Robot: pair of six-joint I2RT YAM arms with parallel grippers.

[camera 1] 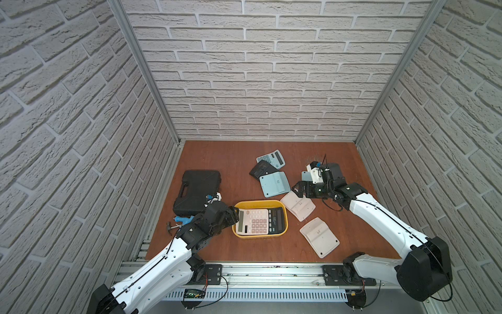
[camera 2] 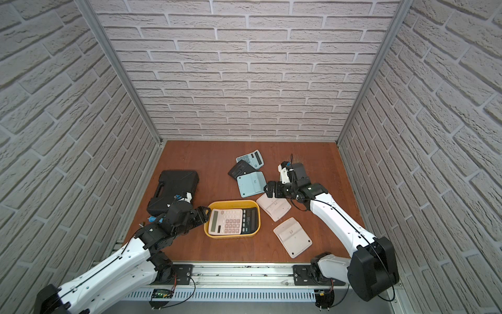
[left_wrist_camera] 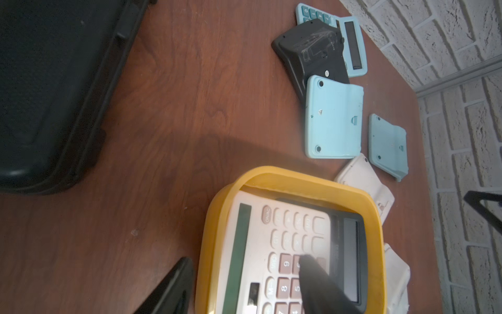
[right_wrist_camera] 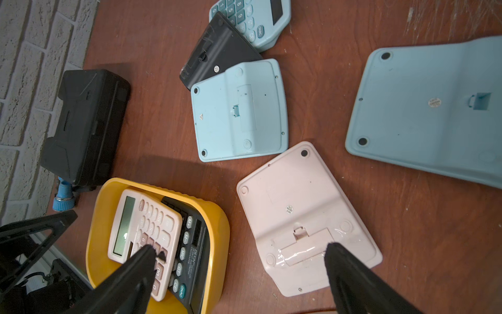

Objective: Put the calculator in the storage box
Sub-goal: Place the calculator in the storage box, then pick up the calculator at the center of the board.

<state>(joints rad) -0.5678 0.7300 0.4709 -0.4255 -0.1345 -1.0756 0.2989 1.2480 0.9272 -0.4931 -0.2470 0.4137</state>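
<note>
Front of the table [camera 1: 217,163]: a white calculator [camera 1: 319,237] is lying face down, well apart from both grippers.

Next back, the storage box [camera 1: 258,235] is sitting near the table's middle. The pink calculator [camera 1: 251,221] is lying inside it, face up. It is overlapping a black calculator [camera 1: 277,220] in the same box, with its display end pointing toward the left arm. The left gripper [camera 1: 235,214] is hovering at that end of the box, released, jaws parted and straddling the box wall. In the left wrist view one finger [left_wrist_camera: 320,282] is hanging over the pink keys and the other finger [left_wrist_camera: 168,288] is hanging outside the rim. Cannot tell whether either is touching.

A blue-handled tool [camera 1: 181,219] is showing partly beside the left arm, just in front of the black hard case [camera 1: 197,187].

Right of the box, a second white calculator [camera 1: 297,205] is lying face down. The right gripper [camera 1: 296,189] is hovering over its far edge, jaws spread wide, gripping nothing.

Farther back, a light blue calculator [camera 1: 274,184] is lying face down, overlapping a black face-down calculator [camera 1: 261,168]. That one is covering part of a blue face-up calculator [camera 1: 271,158]. Another light blue calculator [right_wrist_camera: 423,114], face down, is lying under the right wrist.
</note>
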